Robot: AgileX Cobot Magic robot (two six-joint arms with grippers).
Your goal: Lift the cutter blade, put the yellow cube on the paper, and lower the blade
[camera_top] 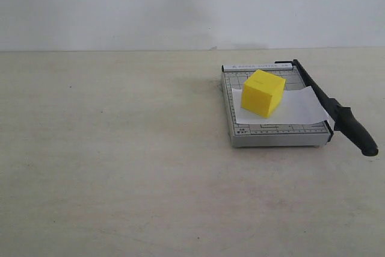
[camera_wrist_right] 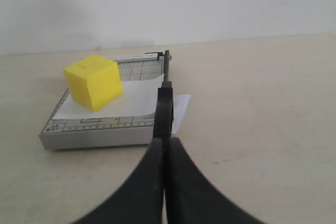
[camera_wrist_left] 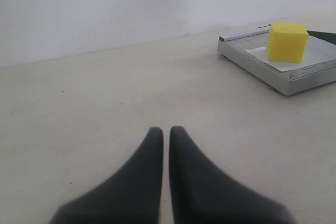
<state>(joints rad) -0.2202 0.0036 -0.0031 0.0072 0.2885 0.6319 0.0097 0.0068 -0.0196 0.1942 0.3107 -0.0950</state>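
1. Left wrist view: the left gripper (camera_wrist_left: 166, 129) is pointing out over the pale tabletop (camera_wrist_left: 105, 103). Its two dark fingers (camera_wrist_left: 142, 177) are standing nearly closed, with nothing between them. It is standing well apart from the trimmer, which is showing far off to its right.
2. Exterior view: the tabletop is stretching across the whole scene, and a white wall (camera_top: 180, 4) is rising behind its far edge.
3. The grey gridded base board (camera_top: 280, 138) of the trimmer is sitting on the right part of the table, toward the far side.
4. The yellow cube (camera_top: 263, 92) is resting on the paper, over the left and far part of the board. It is sitting turned a little, so that one upright edge is facing the near side. A small mark is showing on its top face.
5. The paper (camera_top: 301, 108) is lying flat on the board beneath the cube. Its right end is passing under the blade and sticking out just beyond the board's right edge.
6. The cutter blade (camera_top: 316, 91) is lying lowered along the right edge of the board, hinged at the far right corner. Its thick black handle (camera_top: 358, 133) is projecting past the near right corner.
7. Right wrist view: the right gripper (camera_wrist_right: 166, 141) is looking along the blade from its near end. Its fingers are pressing together and pinching nothing. The tips are appearing just at the near end of the handle; whether they are touching it cannot be told.
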